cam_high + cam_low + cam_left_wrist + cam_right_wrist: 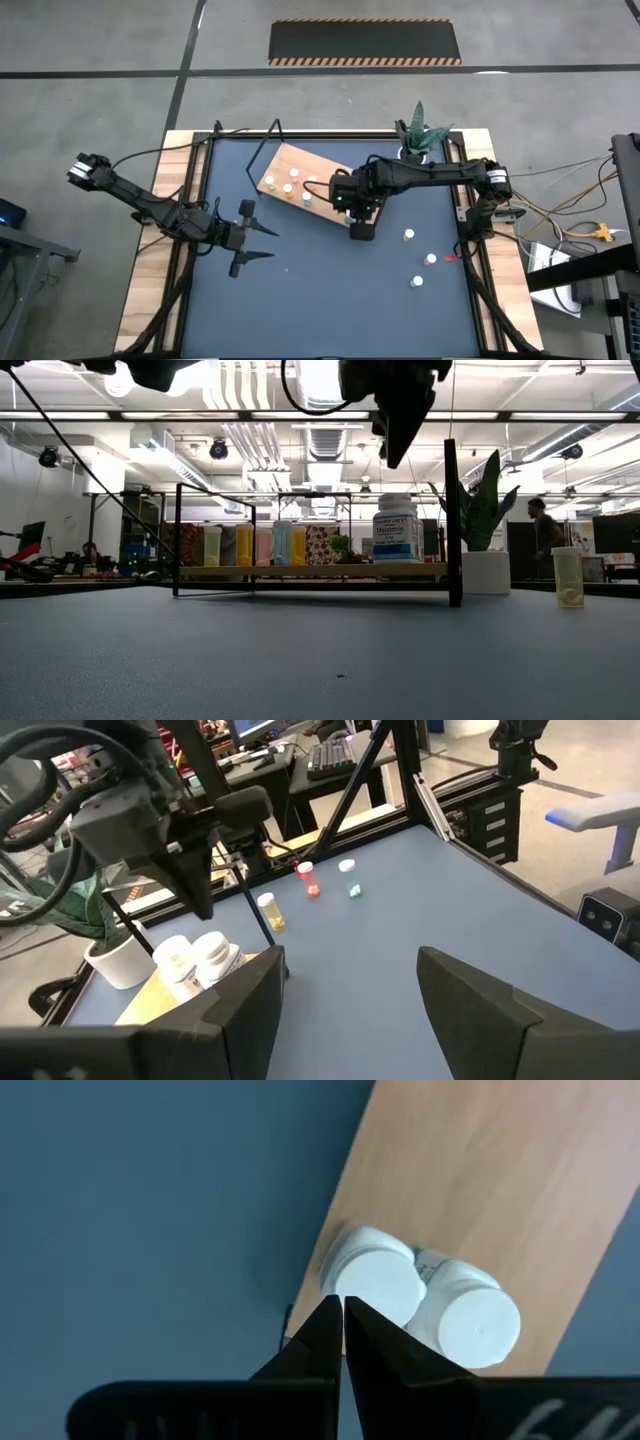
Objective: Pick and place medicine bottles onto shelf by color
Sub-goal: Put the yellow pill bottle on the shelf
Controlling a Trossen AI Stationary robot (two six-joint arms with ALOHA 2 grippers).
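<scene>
The right end effector (343, 1312), pressed together and empty, hangs over two big white bottles (420, 1295) on the shelf (300, 180), while the left end effector (262, 243) waits spread; small bottles (409, 236) on the surface look light, hard, slippery, best pinched round the middle.

Looks like a robotics lab or workshop: exposed ceiling ducts (250, 435) and strip lights (540, 417) are seen overhead, desks with a keyboard (335, 755) behind, hazard-striped mat (365, 42) laid on bare concrete.
</scene>
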